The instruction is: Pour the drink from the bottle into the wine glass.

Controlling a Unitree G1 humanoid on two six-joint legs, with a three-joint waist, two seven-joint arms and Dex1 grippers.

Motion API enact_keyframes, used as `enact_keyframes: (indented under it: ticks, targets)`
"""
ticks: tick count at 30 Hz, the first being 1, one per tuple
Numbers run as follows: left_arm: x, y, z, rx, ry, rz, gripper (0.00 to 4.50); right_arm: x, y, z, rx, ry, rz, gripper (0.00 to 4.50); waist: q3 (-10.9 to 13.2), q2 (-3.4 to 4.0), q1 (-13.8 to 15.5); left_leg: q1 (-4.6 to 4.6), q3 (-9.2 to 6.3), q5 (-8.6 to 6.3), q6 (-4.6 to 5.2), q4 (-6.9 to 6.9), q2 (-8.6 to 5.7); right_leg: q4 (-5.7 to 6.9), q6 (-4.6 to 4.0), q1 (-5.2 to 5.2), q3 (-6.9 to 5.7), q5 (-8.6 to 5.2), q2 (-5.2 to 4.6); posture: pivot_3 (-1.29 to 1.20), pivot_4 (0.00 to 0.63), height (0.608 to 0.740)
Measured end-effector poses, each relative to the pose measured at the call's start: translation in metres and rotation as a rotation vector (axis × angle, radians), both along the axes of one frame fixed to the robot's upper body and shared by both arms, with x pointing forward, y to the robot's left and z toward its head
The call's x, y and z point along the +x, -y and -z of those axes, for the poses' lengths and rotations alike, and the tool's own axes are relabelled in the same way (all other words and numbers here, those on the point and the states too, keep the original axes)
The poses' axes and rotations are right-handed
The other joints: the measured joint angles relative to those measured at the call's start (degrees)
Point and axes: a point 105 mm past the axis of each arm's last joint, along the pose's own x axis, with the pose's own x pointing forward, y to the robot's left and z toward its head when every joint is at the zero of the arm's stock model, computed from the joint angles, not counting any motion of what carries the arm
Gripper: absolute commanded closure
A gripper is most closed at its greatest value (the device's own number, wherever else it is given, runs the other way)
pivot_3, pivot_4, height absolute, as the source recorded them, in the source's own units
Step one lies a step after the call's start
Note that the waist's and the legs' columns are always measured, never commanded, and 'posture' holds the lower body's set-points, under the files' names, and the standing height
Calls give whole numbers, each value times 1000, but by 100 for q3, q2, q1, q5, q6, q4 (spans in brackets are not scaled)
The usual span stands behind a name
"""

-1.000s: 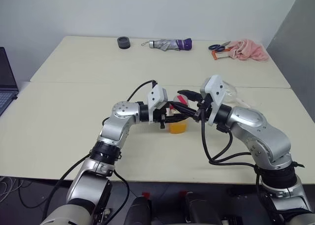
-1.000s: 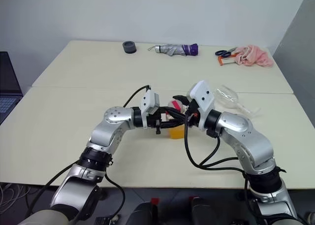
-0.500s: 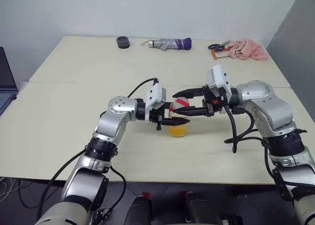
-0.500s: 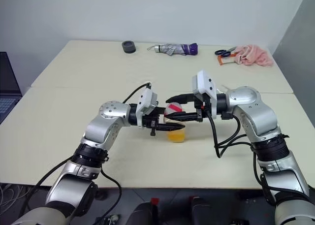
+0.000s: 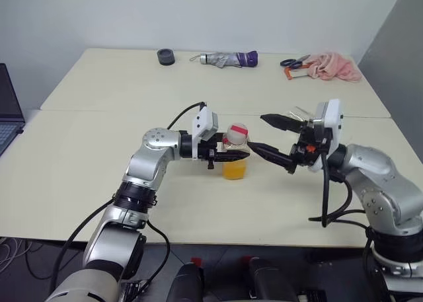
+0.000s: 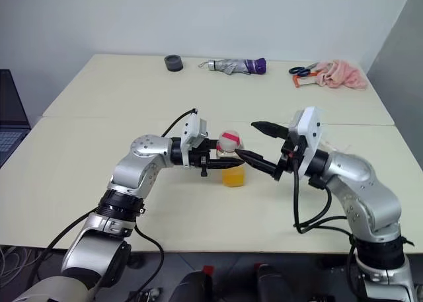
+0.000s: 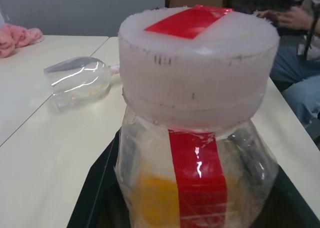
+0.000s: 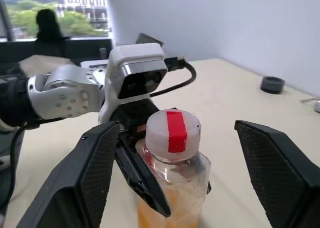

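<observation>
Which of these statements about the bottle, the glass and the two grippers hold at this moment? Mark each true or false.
1. The left gripper is shut on the bottle. True.
2. The cap is off the bottle. False: it sits on the neck.
3. The right gripper is clamped on the cap. False: its jaws stand wide open, apart from the bottle.
4. The wine glass lies on its side on the table. True.
5. The drink is in the glass. False: it is in the bottle.

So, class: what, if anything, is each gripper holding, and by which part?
The left gripper holds the bottle by its body, just below the cap. The right gripper is open, holding nothing.
</observation>
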Motion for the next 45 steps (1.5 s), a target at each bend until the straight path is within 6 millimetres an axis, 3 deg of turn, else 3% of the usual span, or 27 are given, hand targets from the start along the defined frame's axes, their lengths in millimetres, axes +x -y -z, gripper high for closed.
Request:
enact_keyframes:
  ticks: [4,18,21,25,26,30,35,38,43,45]
  targets:
    - [1,5,-2,-10,4,17,2669,2,-21,4,51,11,136,572,0,0,-2,2,0,1,-1,1,8,2,0,-2,4,0,17,0,150,740]
    - [2,8,3,20,21,48,2671,10,-30,13,53,-27,194,572,0,0,13,-1,1,0,0,0,6,-3,-1,-2,4,1,16,0,150,740]
    - [2,8,5,26,17,50,2672,11,-32,15,57,-48,182,1164,0,0,13,-1,1,0,0,0,6,-3,-1,-2,4,1,15,0,150,740]
    - [2,8,4,27,21,47,2672,10,-36,16,64,-60,151,2508,0,0,12,-2,0,0,0,0,6,-3,-1,-2,3,1,16,0,150,740]
    - [3,8,4,28,24,47,2674,10,-36,16,65,-60,147,2608,0,0,12,-2,1,0,0,0,6,-3,-1,-2,3,0,16,0,150,740]
    - [1,7,3,32,37,57,2675,7,-36,16,53,-54,93,2605,0,0,14,-2,1,0,0,0,5,-3,-1,-2,3,0,15,0,150,740]
    - [-9,9,6,65,42,133,2677,2,-29,19,-60,-45,-140,2605,1,0,0,1,6,0,1,2,2,-4,-1,0,5,1,15,0,150,740]
    - [-15,9,8,95,48,176,2678,4,-24,14,-239,-37,-351,2605,7,5,-36,7,3,0,2,-1,5,-4,-1,3,1,1,19,0,150,740]
    - [-13,6,8,107,31,161,2679,19,-24,11,-257,-96,-491,2605,10,7,-71,1,-9,0,3,-4,15,-2,-10,0,-9,-3,26,0,150,740]
    - [-12,4,9,112,30,149,2680,23,-26,12,-226,-103,-476,1889,10,7,-68,-4,-5,0,3,-4,10,-2,-10,-4,-5,-3,18,0,150,740]
